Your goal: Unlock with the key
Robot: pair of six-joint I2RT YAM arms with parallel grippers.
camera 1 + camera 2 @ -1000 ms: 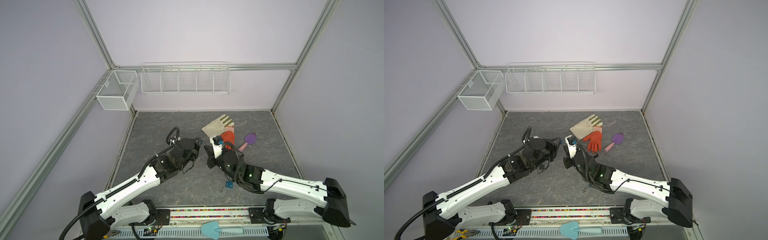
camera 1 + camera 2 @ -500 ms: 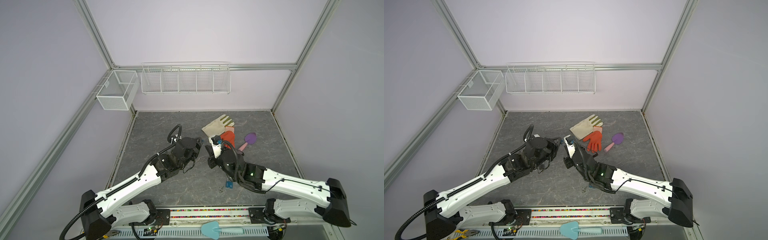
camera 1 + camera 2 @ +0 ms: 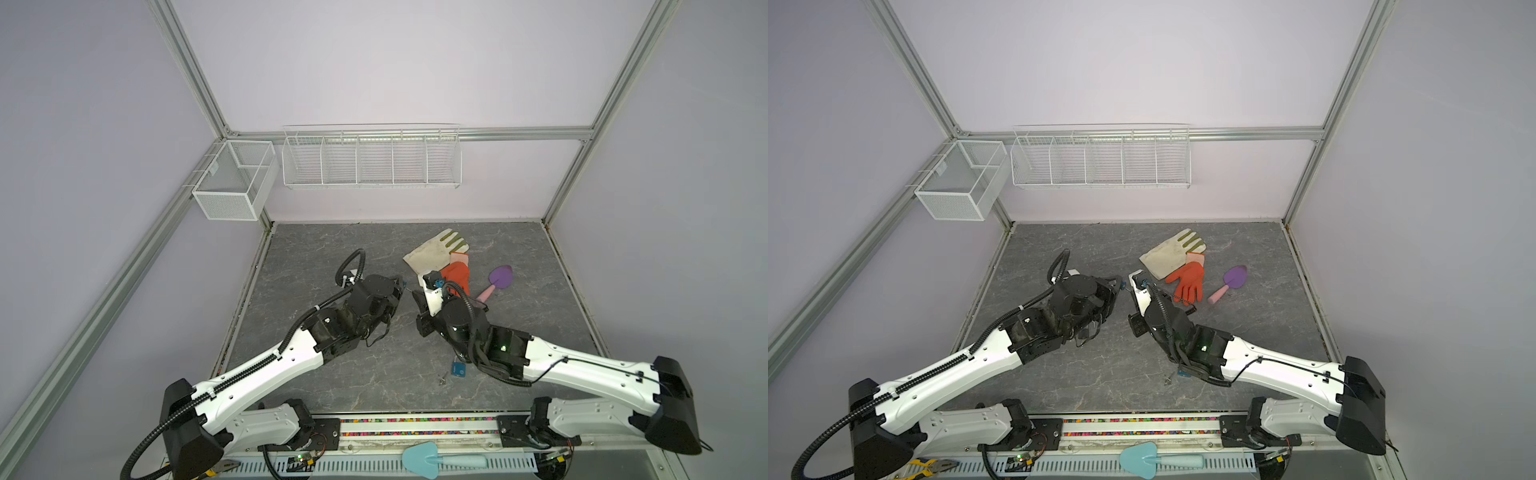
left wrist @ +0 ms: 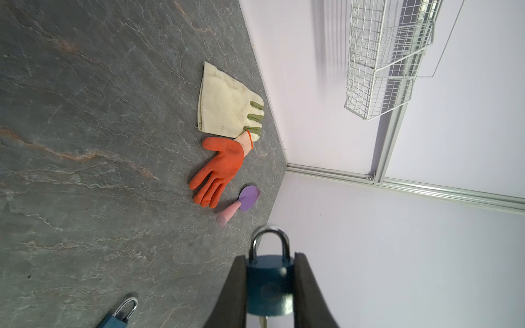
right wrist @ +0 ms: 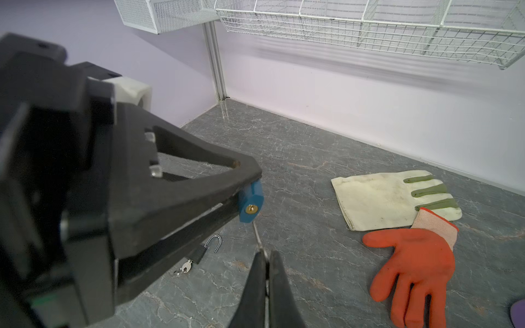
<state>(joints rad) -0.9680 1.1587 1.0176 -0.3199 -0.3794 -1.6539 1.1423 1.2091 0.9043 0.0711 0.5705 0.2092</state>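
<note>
My left gripper (image 4: 269,256) is shut on a blue padlock (image 4: 269,284) with its steel shackle closed, held above the table. The right wrist view shows that padlock (image 5: 251,196) with its brass keyhole (image 5: 251,209) facing my right gripper (image 5: 267,253). My right gripper is shut on a thin silver key (image 5: 258,235). The key's tip sits at the padlock's lower edge, just beside the keyhole and outside it. In a top view the left gripper (image 3: 400,286) and right gripper (image 3: 415,296) meet tip to tip over the middle of the table.
A second padlock (image 5: 202,251) with an open shackle and a key lies on the table under my left gripper. A cream glove (image 3: 434,249), an orange glove (image 3: 457,276) and a purple trowel (image 3: 496,279) lie behind. A small blue item (image 3: 458,369) lies near the right arm.
Both grippers have shifted only slightly and still meet tip to tip. Both grips are unchanged.
</note>
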